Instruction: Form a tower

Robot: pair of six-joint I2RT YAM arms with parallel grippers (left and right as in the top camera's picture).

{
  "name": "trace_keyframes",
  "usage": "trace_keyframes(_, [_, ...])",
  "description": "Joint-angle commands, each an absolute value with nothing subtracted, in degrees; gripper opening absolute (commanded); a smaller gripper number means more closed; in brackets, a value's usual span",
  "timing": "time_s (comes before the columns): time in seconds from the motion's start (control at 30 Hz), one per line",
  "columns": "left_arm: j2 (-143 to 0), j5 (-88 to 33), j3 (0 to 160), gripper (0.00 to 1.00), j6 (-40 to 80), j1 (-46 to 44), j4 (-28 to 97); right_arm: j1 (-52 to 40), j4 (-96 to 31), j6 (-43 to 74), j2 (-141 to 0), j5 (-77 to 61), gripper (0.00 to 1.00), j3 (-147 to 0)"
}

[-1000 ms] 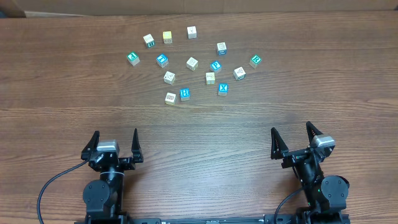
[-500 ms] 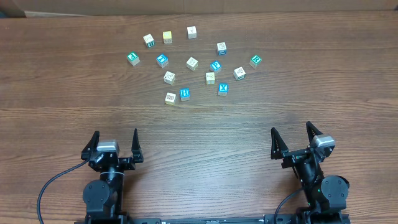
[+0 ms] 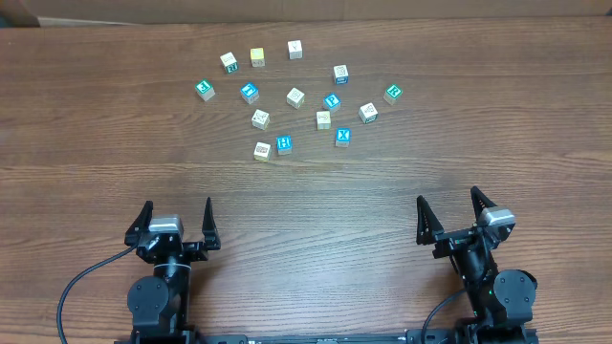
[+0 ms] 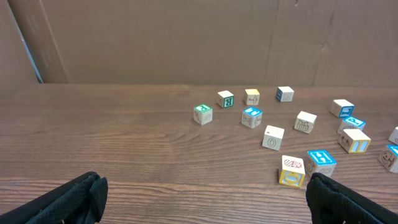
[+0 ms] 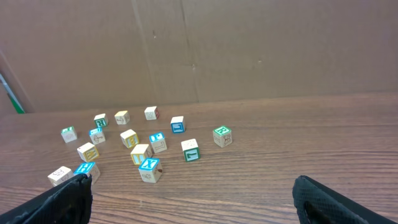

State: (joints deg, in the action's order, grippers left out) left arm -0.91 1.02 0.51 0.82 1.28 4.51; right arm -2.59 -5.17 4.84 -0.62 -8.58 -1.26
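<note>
Both raised, tucked back | left pincer [image 3: 177, 204] splayed | right pincer [image 3: 448, 195] splayed

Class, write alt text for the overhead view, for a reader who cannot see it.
Small wooden letter cubes lie scattered one by one, none stacked, on the far half of a brown wooden table. At the near edge, the left tool and the right tool are open and empty, well short of the cubes.
</note>
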Motion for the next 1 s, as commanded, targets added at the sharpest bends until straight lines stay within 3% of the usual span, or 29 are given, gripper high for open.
trace_keyframes(0.0, [-0.27, 0.16, 0.32, 1.0, -0.71, 1.8, 4.47, -2.17, -4.8, 4.62, -0.16, -8.47, 1.0, -0.89])
trace_keyframes(0.97, [-0.27, -0.25, 0.32, 1.0, -0.69, 1.8, 4.47, -2.17, -4.8, 4.62, -0.16, -8.47, 1.0, -0.89])
